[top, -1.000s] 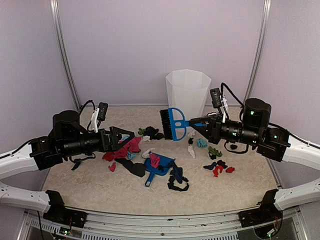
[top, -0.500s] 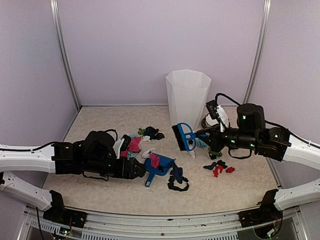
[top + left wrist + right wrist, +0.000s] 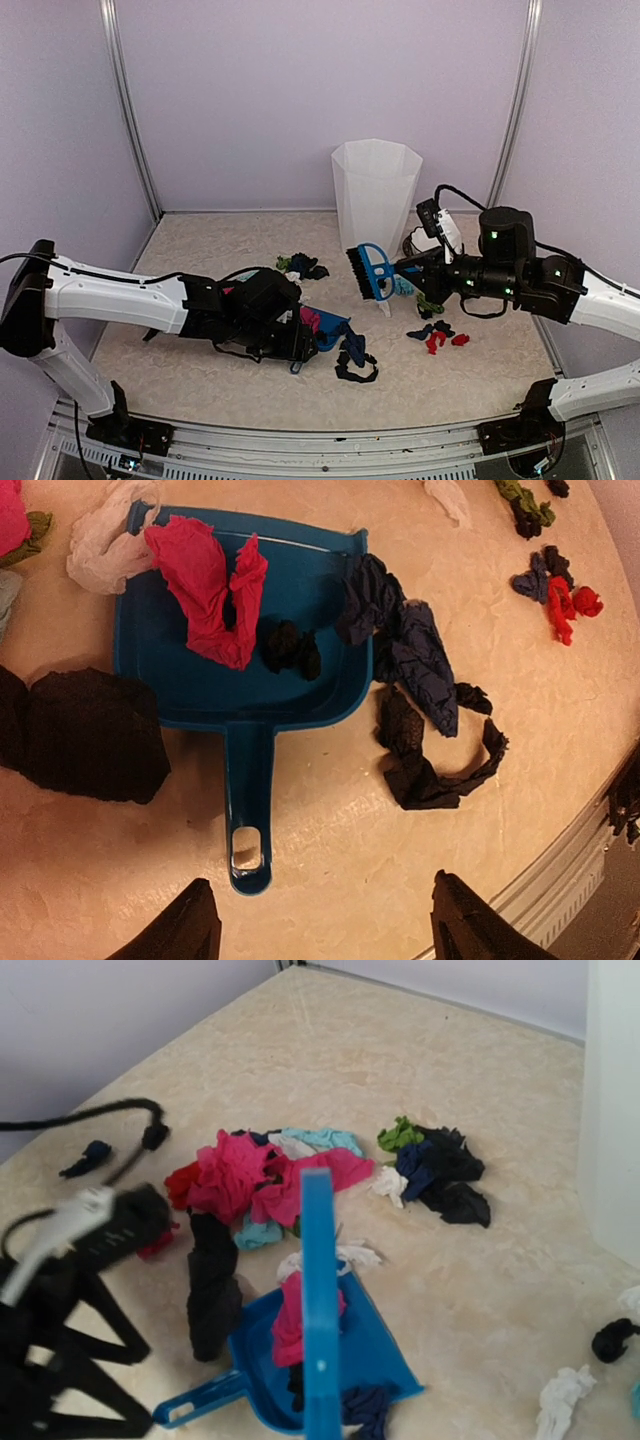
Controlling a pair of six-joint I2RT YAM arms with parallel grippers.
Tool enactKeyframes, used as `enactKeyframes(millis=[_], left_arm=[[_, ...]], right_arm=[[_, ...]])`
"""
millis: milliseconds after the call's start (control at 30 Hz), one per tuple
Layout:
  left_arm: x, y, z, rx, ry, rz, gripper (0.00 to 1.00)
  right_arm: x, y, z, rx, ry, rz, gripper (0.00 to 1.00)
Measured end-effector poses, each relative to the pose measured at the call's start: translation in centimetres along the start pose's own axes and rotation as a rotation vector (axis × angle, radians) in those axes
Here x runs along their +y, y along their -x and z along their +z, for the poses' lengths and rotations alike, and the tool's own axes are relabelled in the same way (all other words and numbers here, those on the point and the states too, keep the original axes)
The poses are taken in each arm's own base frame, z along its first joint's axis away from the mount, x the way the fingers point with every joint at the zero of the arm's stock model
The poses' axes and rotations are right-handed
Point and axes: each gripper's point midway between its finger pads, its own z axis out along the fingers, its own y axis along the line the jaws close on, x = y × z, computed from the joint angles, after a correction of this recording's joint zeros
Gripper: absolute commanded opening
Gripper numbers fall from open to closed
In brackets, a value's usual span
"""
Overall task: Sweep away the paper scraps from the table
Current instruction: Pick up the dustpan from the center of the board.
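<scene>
Left hand [image 3: 320, 905] released, fingers wide, just short of dustpan [image 3: 250, 780] handle; nothing gripped. Paper scraps [image 3: 205, 580]: few in pan, most loose on bench [image 3: 330, 820] around it. Brush [image 3: 368, 272] held above bench, right hand [image 3: 408, 267] clenched on it. Likely step: securing pan. Next: close squarely on handle. Right fingers out of sight in wrist view.

The left gripper [image 3: 303, 345] sits low at the handle end of the blue dustpan [image 3: 328, 324]. The right gripper [image 3: 403, 268] holds the blue brush [image 3: 366, 272] above the table [image 3: 180, 370]. Paper scraps [image 3: 436, 336] lie scattered around the dustpan, with the white bin [image 3: 375, 190] behind.
</scene>
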Motion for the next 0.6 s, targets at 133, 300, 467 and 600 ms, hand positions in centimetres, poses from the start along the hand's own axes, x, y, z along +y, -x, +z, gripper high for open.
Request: enactKeyframes(millis=[133,300,467,600], left_arm=[[0.8,-0.6,2.2,0.04,0.064,0.021,0.66],[2.6,-1.8,4.3,0.088,0.16,0.041,0.66],[3.5,-2.2,4.9,0.104,0.196,0.047,0.63],[3.5,-2.3,5.7,0.117,0.199,0.048,0.57]], right_arm=[[0.0,0.2,-0.6,-0.018,0.0,0.001,0.0],[-0.3,0.1,-1.0,-0.024,-0.008,0.006,0.0],[-0.4,-0.3,-0.9,-0.016,-0.009,0.006,0.0],[-0.3,-0.3,-0.9,-0.016,-0.009,0.006,0.0]])
